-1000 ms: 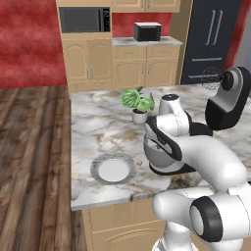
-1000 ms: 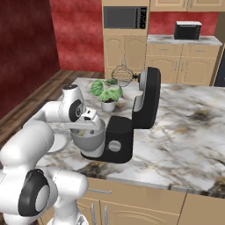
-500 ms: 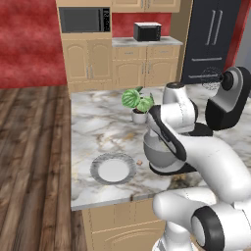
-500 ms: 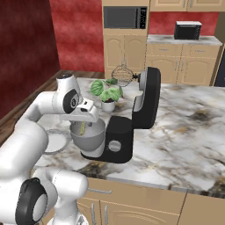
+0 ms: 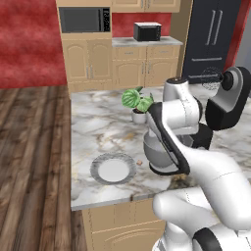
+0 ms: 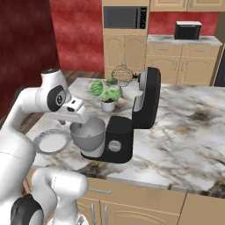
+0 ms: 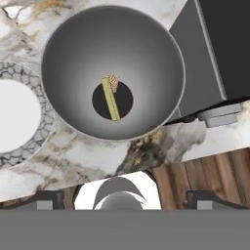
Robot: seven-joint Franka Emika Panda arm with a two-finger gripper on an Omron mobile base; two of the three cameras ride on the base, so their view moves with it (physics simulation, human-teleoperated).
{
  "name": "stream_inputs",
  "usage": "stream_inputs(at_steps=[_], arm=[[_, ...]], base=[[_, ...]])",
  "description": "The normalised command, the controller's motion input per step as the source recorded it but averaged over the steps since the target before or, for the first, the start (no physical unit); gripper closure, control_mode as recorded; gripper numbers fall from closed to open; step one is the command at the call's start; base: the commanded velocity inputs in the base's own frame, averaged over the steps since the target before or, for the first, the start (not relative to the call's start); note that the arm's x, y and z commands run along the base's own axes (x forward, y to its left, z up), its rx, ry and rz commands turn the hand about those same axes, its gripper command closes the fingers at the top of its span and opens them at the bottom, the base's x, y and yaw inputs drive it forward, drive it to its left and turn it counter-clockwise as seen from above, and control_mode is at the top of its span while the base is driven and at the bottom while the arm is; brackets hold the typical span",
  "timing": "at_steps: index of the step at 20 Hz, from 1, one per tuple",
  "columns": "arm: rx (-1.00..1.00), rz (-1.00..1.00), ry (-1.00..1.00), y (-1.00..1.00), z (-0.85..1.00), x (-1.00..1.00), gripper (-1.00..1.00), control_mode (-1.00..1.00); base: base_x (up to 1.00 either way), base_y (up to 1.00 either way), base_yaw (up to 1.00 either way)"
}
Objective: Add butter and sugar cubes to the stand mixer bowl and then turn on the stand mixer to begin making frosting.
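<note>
The stand mixer bowl (image 7: 73, 58), deep grey metal, lies straight below my hand. On its dark bottom rest the butter (image 7: 111, 99), a thin pale-yellow stick, and a tan sugar cube (image 7: 113, 80) touching the stick's end. My gripper (image 7: 125, 197) hovers above the bowl's near rim, open, its tips far apart with nothing between them. From the right base view the gripper (image 6: 78, 119) hangs just over the bowl (image 6: 89, 134), which sits on the black stand mixer (image 6: 125, 136) with its head tilted up. Another tiny tan cube (image 5: 139, 162) lies on the counter beside the bowl (image 5: 153, 147).
A white plate with a grey scalloped rim (image 7: 41, 105) sits beside the bowl near the counter's front edge (image 5: 117, 198). A potted plant (image 6: 107, 94) stands behind the bowl. The mixer's whisk (image 6: 123, 74) juts out above it; a grey knob (image 6: 115, 146) is on the base.
My hand has risen from inside the bowl's mouth to a little above it, and the jaws have spread slightly wider. Bowl, plate and mixer stay put.
</note>
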Motion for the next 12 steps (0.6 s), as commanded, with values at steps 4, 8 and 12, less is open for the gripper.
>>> stream_inputs(at_steps=[4, 8, 12], arm=[[0.0, -0.16, 0.0, 0.51, 0.0, -0.5, -1.0, -1.0], [0.0, -0.14, 0.0, 0.58, 0.0, -0.31, -1.0, -1.0], [0.0, -0.11, 0.0, 0.77, 0.0, 0.0, -1.0, -1.0]], base=[[0.0, 0.0, 0.0], [0.0, 0.0, 0.0], [0.0, 0.0, 0.0]])
